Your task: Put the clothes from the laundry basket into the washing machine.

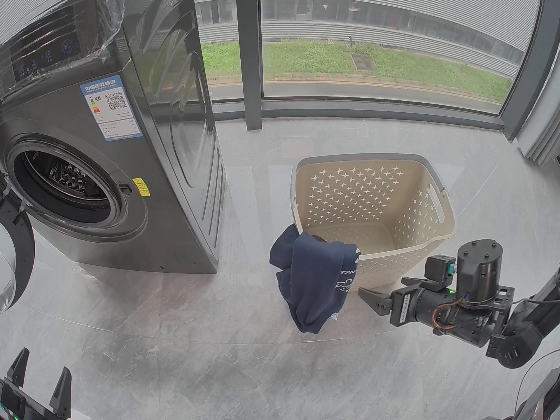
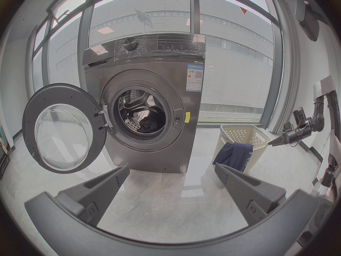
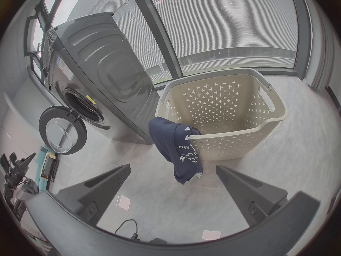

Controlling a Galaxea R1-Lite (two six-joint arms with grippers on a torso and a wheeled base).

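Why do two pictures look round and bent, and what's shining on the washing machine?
Left and right wrist views: wide lenses curve the window frame and blacken the corners. Head view: daylight reflects off the side of the washing machine and the glossy floor.

The left pincer point(image 2: 171, 168) hangs low over the floor point(image 2: 167, 203), its dark fingers point(image 2: 103, 185) spread wide with nothing between them; ahead stands the washing machine point(image 2: 156, 72), its round door point(image 2: 62, 128) swung fully open; a dark garment point(image 2: 147, 124) lies in the drum; just beside the machine sits the laundry basket point(image 2: 248, 134), a navy garment point(image 2: 235, 155) draped over its rim; the right pincer point(image 2: 272, 144) points at the basket from farther off.
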